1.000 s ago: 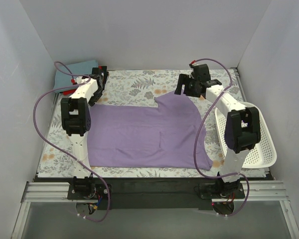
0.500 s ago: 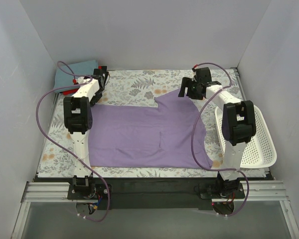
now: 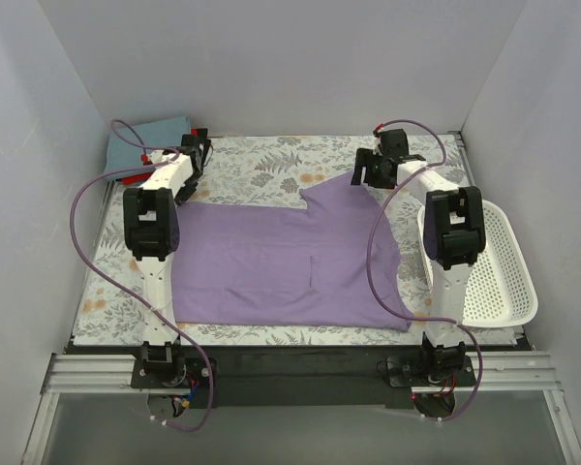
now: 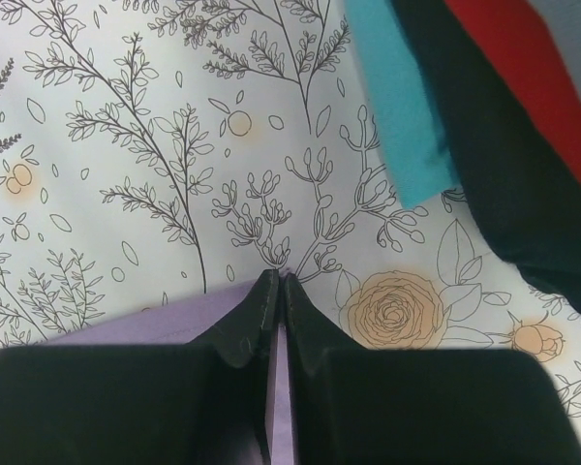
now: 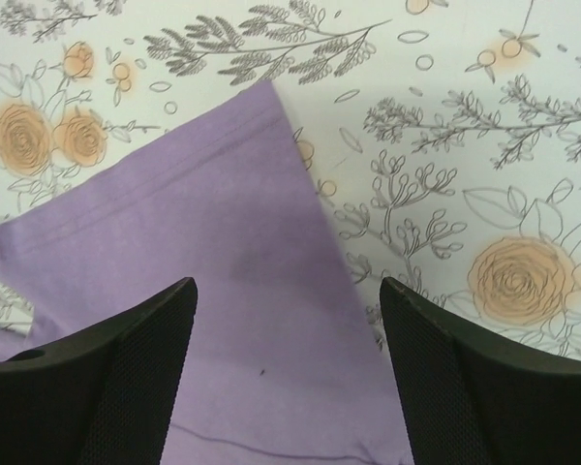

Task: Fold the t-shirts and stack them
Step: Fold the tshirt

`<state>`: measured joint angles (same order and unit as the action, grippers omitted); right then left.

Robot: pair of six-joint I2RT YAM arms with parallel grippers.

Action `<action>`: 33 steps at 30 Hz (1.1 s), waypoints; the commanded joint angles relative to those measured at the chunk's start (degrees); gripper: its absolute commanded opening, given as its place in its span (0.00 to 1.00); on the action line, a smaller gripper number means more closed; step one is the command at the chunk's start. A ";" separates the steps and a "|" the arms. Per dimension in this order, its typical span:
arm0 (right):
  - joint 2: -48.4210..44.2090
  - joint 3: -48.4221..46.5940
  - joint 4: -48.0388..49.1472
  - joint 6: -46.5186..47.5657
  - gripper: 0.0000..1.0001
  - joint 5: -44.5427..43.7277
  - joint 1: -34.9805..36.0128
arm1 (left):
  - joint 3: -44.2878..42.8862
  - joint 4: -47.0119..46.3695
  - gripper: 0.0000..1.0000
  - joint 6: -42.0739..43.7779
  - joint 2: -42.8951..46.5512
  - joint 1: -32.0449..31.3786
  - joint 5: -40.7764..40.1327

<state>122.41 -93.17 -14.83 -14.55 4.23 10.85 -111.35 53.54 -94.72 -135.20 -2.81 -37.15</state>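
Observation:
The lavender t-shirt (image 3: 290,257) lies spread flat on the flowered table cover, one sleeve (image 5: 223,223) pointing to the far right. My left gripper (image 3: 184,192) is shut on its far left corner; in the left wrist view the jaws (image 4: 279,278) meet with purple cloth (image 4: 174,315) pinched between them. My right gripper (image 3: 366,179) hangs open over the sleeve, its fingertips (image 5: 289,286) wide apart with the cloth below them. The folded t-shirts are stacked at the far left corner, grey-blue (image 3: 147,143) on top, with teal (image 4: 397,97), black (image 4: 508,174) and red (image 4: 537,77) edges showing.
A white mesh basket (image 3: 504,281) stands at the right edge beside the right arm. The flowered cover (image 3: 271,160) shows bare beyond the shirt. Grey walls close in the left, back and right sides. Purple cables loop off both arms.
My left gripper has shut on the shirt's far left corner. The right arm has drawn its gripper a little to the right, over the sleeve, still open.

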 commanded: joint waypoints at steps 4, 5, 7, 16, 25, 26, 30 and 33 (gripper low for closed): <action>6.07 -7.82 1.82 0.93 0.74 -2.38 -0.22 | 2.72 -1.33 0.00 -0.73 2.74 0.35 1.20; 6.43 -8.17 1.91 0.75 0.72 -2.56 0.04 | 3.07 -1.33 0.00 -0.73 2.92 0.35 1.20; 6.96 -8.52 1.82 0.48 0.70 -3.96 0.66 | 3.42 -1.77 0.00 -0.82 3.09 0.35 1.29; 11.88 -13.97 -3.80 0.49 0.56 -19.07 5.41 | 4.39 -3.00 0.00 -0.56 4.06 0.44 2.25; 13.47 -15.47 -5.65 -0.39 0.40 -18.39 5.76 | 5.09 -4.23 0.00 -0.38 4.76 0.70 3.04; 13.30 -15.55 -5.56 -0.22 0.34 -18.12 5.67 | 5.09 -4.41 0.00 -0.38 4.85 0.70 3.22; 11.72 -16.17 -5.56 0.39 0.19 -18.03 5.58 | 6.49 -7.12 0.00 0.23 6.43 0.79 3.92; 10.14 -17.31 -5.74 0.75 0.10 -17.86 4.97 | 8.69 -10.11 0.00 1.11 8.45 0.87 4.54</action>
<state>134.47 -107.63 -19.16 -14.55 -13.34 16.71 -104.88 47.16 -94.17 -131.35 -2.33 -34.68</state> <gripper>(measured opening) 0.120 0.018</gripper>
